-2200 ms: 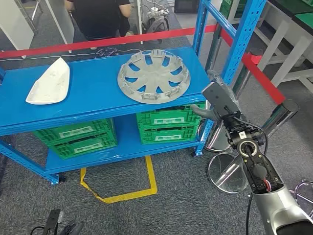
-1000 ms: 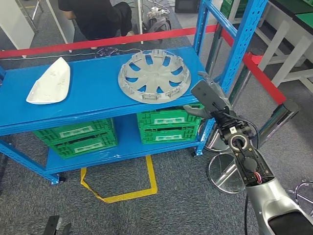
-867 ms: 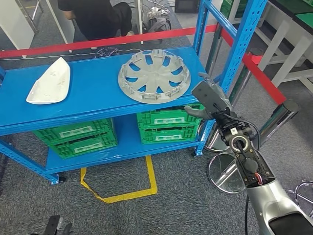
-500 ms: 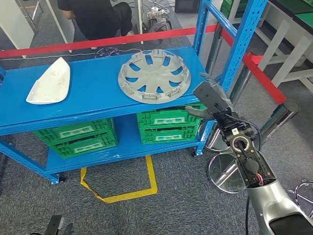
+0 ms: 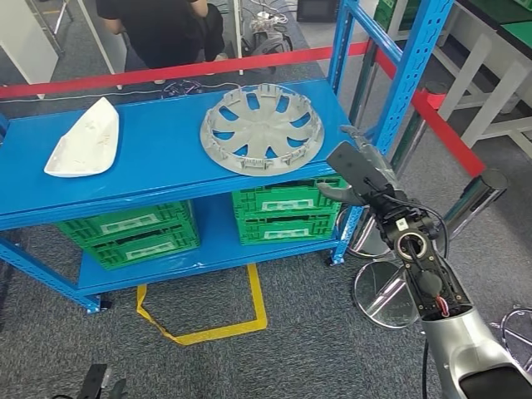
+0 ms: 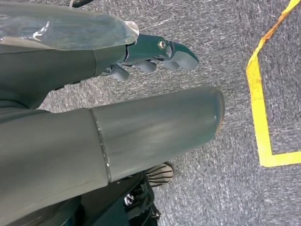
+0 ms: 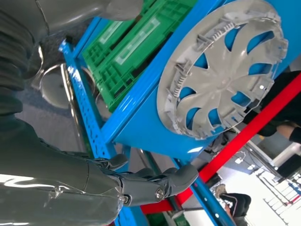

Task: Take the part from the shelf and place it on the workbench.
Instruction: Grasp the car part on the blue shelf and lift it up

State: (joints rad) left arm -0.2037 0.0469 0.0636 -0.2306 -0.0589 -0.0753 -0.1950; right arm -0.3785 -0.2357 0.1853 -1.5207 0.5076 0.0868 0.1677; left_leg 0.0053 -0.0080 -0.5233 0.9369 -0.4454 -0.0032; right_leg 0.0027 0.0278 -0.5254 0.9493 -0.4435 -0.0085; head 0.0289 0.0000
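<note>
Fingers (image 7: 170,181) of the right hand (image 5: 357,170) are spread, holding nothing, just right of the wheel cover (image 5: 262,129) on the shelf (image 5: 157,158) (reach left, then catch its near-right rim).

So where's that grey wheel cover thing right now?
In the head view the wheel cover lies flat on the blue shelf's top level, at its right end, above green crates; the right hand is just off the shelf's corner.

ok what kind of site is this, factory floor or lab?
Looks like an industrial test bay or workshop, probably not a live line: a blue steel shelf rack holding a grey wheel cover, green parts crates below, and yellow floor tape on carpet.
</note>
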